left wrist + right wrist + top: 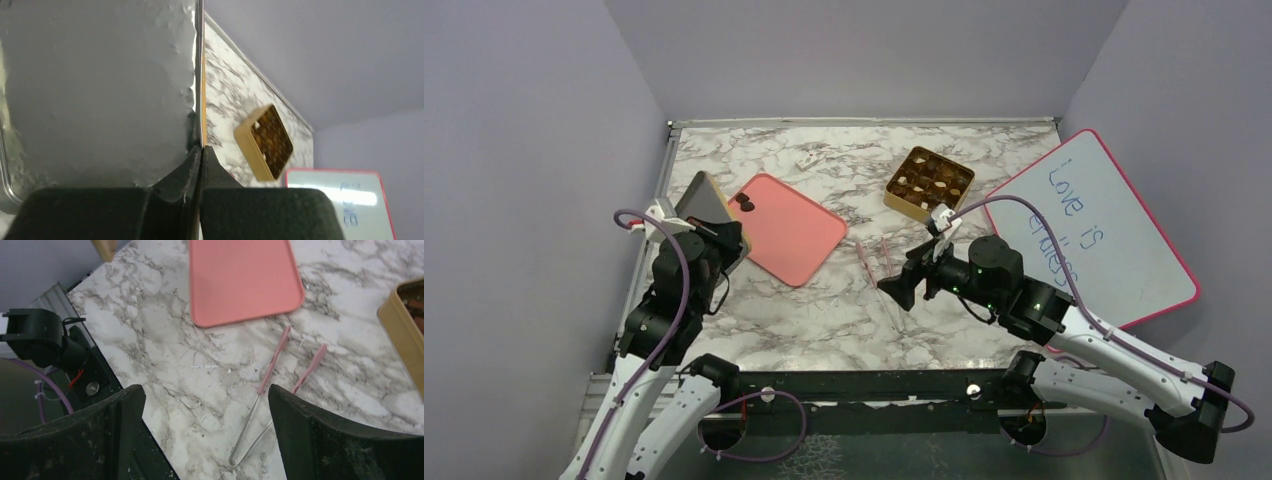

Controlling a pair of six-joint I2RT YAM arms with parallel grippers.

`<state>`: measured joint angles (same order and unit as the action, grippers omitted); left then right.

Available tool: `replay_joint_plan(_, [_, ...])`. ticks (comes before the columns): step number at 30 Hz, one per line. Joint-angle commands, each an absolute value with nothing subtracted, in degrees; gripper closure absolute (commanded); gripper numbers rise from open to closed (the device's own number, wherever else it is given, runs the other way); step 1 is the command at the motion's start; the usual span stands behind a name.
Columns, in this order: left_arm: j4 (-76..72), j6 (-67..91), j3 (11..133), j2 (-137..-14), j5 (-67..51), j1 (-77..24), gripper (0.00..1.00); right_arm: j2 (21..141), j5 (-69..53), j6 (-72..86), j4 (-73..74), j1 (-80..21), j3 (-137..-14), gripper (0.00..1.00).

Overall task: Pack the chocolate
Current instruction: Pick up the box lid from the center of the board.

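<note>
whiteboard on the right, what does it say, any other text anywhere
"Love is": blue handwriting, upper line on the whiteboard.
"endles": lower line, its start crossed by the right arm's cable.
Left wrist view: the whiteboard writing is too blurred to read.
No text shows on the gold box, pink tray or the lid in the left tool.

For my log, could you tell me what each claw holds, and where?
The left claw grips the box lid by its rim; the right claw is open, holding nothing, over the tweezers.
</note>
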<state>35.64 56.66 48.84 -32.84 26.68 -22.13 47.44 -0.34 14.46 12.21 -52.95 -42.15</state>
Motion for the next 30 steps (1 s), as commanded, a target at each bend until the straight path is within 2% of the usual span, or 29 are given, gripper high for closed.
replay_joint_plan(1, [15.3,36.7,46.2,-31.0,3.6,-22.1,1.00,46.3,-8.6,3.4,4.3,-53.4,-43.5,0.03])
replay_joint_plan(5, [8.5,34.9,44.4,-32.6,-12.3,-22.1,1.00,46.1,-9.9,-6.8,2.9,-53.4,-44.0,0.08])
replay_joint_plan(8, [7.3,32.7,45.2,-36.0,-22.5,-22.1,1.00,45.3,-14.7,-20.4,1.7,-53.4,-44.2,0.10])
replay_joint_plan(12, [7.2,28.7,46.0,-39.4,-33.9,-22.1,1.00,43.9,-14.6,-33.4,-4.3,-53.4,-42.6,0.09])
replay_joint_plan(19, [8.3,25.9,47.4,-42.2,-46.9,-22.1,1.00,53.3,-7.7,-51.9,-4.2,-53.4,-49.0,0.01])
replay_joint_plan(25, [14.7,20.4,48.5,-44.2,-51.7,-22.1,1.00,59.5,-6.1,-65.9,-1.1,-53.4,-52.9,0.00])
replay_joint_plan(27, [15.5,18.9,48.6,-44.1,-52.8,-22.1,1.00,60.7,-6.9,-68.2,0.7,-53.5,-54.7,0.06])
replay_joint_plan(30, [15.7,17.8,48.3,-43.7,-53.0,-22.1,1.00,62.7,-7.9,-71.3,6.7,-53.4,-58.0,0.26])
